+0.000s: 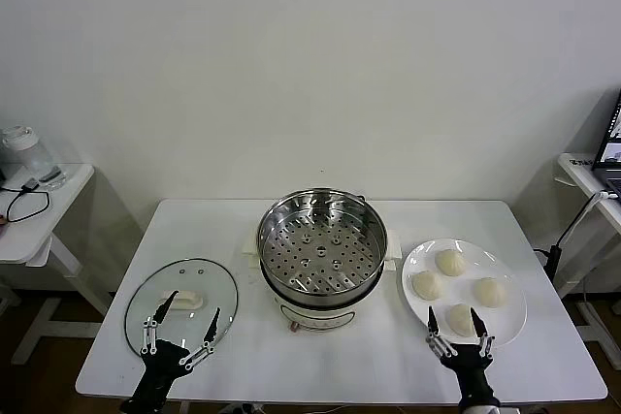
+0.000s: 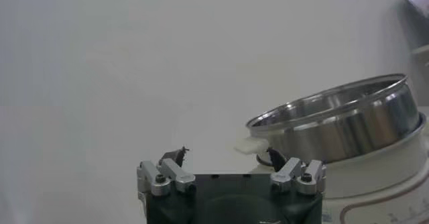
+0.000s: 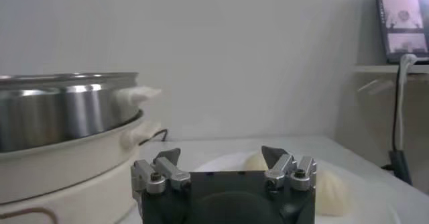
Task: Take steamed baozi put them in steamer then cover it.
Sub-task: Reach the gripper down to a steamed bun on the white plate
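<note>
Table (image 1: pixel 330 361) white; wall (image 1: pixel 291 65) plain white.

Both arms run off the bottom of the head view, so only the left gripper (image 1: pixel 184 317) and right gripper (image 1: pixel 454 320) show, with a little of each wrist. The right gripper's fingers cover part of the nearest steamed baozi (image 1: pixel 462 318) on the white plate (image 1: pixel 511 294). In the right wrist view the gripper body hides much of that plate (just two buns peek past it). The steamer (image 2: pixel 348 131) is cut by the left wrist view's edge. The laptop (image 1: pixel 611 138) is clipped at the head view's right edge, its screen unreadable.
</note>
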Controlling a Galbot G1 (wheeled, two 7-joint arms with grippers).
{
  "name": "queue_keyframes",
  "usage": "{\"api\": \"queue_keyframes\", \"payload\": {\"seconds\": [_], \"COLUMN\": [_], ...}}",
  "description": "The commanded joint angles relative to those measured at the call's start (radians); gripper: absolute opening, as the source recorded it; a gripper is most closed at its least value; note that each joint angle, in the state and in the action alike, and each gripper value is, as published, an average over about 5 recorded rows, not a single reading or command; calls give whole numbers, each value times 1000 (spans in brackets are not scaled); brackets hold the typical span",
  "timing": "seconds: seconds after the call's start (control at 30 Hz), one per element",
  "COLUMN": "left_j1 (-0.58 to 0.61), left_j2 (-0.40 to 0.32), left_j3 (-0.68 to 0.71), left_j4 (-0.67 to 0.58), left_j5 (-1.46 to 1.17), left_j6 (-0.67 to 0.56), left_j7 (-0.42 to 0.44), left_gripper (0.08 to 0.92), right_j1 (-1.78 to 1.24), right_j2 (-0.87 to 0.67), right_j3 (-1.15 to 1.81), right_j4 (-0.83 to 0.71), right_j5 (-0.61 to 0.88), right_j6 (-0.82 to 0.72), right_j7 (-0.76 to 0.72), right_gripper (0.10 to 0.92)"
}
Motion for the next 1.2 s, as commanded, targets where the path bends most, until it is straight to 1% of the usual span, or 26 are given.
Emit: {"api": "queue_keyframes", "payload": {"seconds": [0.03,0.1,0.2,0.23,0.3,0.33,0.43,0.47,0.6,0.67,0.77,0.87,0.97,1.07,1.2], "left_j1": [5,5,5,5,6,6,7,8,10,10,10,9,11,14,15], "left_j2": [-3,-5,-11,-13,-17,-18,-19,-19,-21,-22,-24,-27,-30,-33,-37], "left_j3": [-4,-4,-3,-2,-2,-2,-3,-4,-7,-8,-6,-2,-2,-5,-8], "left_j4": [-11,-12,-15,-16,-18,-18,-21,-22,-24,-24,-21,-18,-19,-20,-18], "left_j5": [9,11,14,15,15,16,17,18,18,20,23,27,29,29,33], "left_j6": [-4,-5,-4,-4,-4,-4,-5,-5,-4,-3,0,2,2,1,1], "left_j7": [-1,-1,-2,-2,-3,-3,-4,-4,-5,-6,-9,-10,-10,-10,-16], "left_gripper": [823,823,823,823,823,823,823,823,823,823,823,823,823,823,823], "right_j1": [341,435,616,672,772,814,939,982,1146,1245,1376,1468,1529,1564,1590], "right_j2": [-196,-238,-313,-338,-388,-411,-486,-510,-566,-570,-560,-541,-514,-482,-436], "right_j3": [-6,-40,-139,-177,-251,-282,-403,-453,-632,-722,-845,-951,-1023,-1065,-1097], "right_j4": [-100,-153,-287,-334,-431,-473,-594,-630,-732,-778,-824,-848,-873,-902,-947], "right_j5": [217,258,314,329,352,352,297,267,123,29,-90,-213,-328,-430,-520], "right_j6": [-178,-196,-217,-222,-245,-258,-288,-289,-262,-236,-197,-171,-155,-137,-114], "right_j7": [47,42,-2,-32,-144,-223,-530,-643,-1001,-1153,-1321,-1433,-1499,-1533,-1544], "right_gripper": [823,823,823,823,823,823,823,823,823,823,823,823,823,823,823]}}
